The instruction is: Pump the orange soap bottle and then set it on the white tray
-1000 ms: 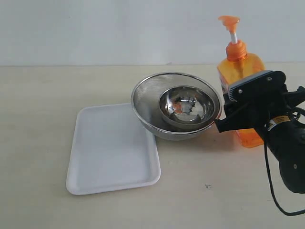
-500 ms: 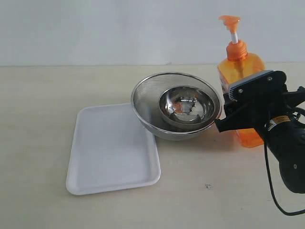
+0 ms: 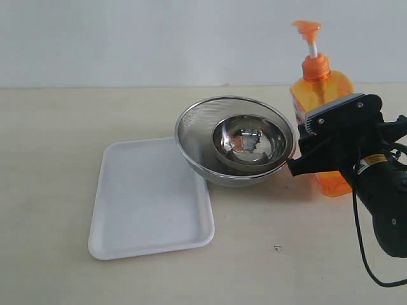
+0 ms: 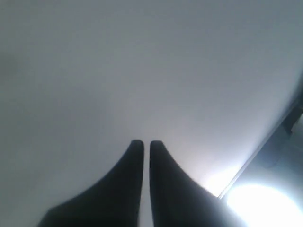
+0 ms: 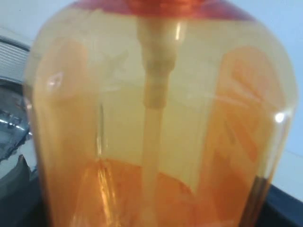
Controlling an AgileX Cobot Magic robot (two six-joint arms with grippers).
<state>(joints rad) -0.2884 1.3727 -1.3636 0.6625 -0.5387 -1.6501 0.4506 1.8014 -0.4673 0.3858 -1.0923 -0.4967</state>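
Observation:
The orange soap bottle (image 3: 320, 88) stands upright on the table at the right, its pump head (image 3: 306, 27) raised on a white stem. My right gripper (image 3: 315, 141) straddles the bottle's body from the front, one finger on each side, shut on it. In the right wrist view the bottle (image 5: 156, 123) fills the frame, with dark fingers (image 5: 16, 189) at its sides. The white tray (image 3: 127, 210) lies flat at the left and holds nothing. My left gripper (image 4: 146, 142) is shut and faces a blank pale surface; it does not show in the exterior view.
A steel mesh bowl (image 3: 191, 136) with a smaller steel bowl (image 3: 249, 141) nested inside sits between the tray and the bottle, close to my right gripper. Its rim (image 5: 9, 118) shows beside the bottle in the right wrist view. A black cable (image 3: 359, 248) hangs from the right arm.

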